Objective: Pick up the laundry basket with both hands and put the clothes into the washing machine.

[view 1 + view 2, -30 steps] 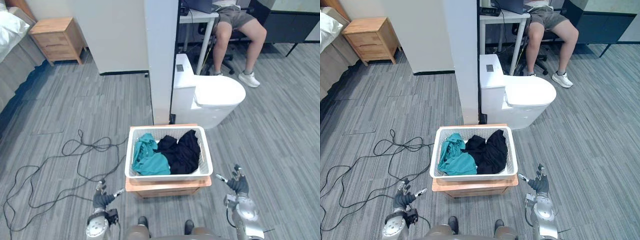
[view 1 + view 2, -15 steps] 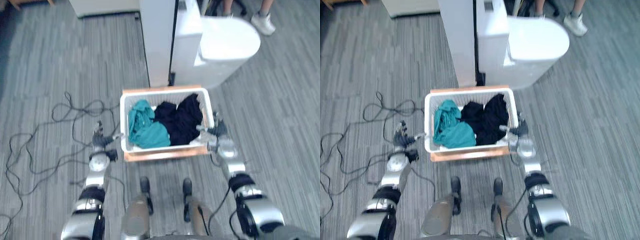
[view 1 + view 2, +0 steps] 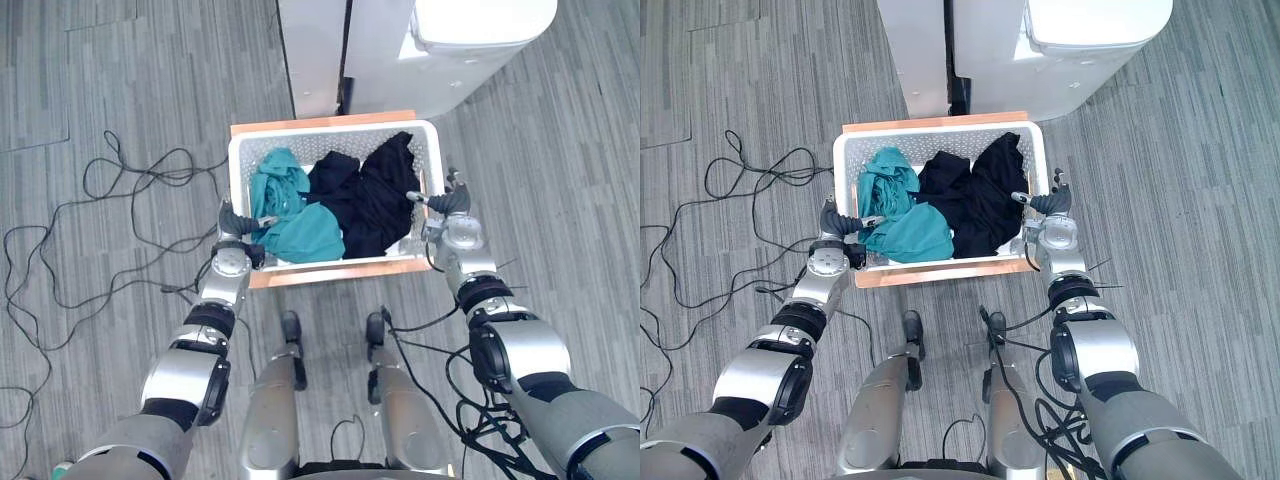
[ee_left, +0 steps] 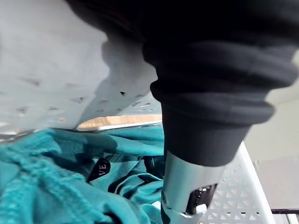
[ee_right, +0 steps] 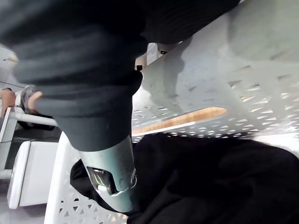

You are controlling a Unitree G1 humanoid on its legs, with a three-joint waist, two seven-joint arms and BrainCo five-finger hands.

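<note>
A white perforated laundry basket point(image 3: 335, 127) stands on a low wooden stand point(image 3: 320, 272) in front of me. A teal garment point(image 3: 290, 215) fills its left half and black clothes point(image 3: 365, 195) its right half. My left hand point(image 3: 232, 225) is at the basket's left rim with its thumb point(image 4: 187, 186) reaching over the rim above the teal cloth point(image 4: 46, 186). At the right rim is my right hand point(image 3: 447, 205), its thumb point(image 5: 112, 177) inside over the black cloth point(image 5: 210, 177). Both hands' fingers stand fairly straight outside the walls. The basket rests on the stand.
Just beyond the basket a white panel point(image 3: 310, 50) stands upright. Beside it, at the far right, is a white toilet-shaped unit point(image 3: 480, 30) with a closed lid. Grey plank floor lies on both sides of the stand.
The view has tipped down and closer. Both hands have moved inward from beside the stand to the basket's left and right rims, thumbs now over the rims.
</note>
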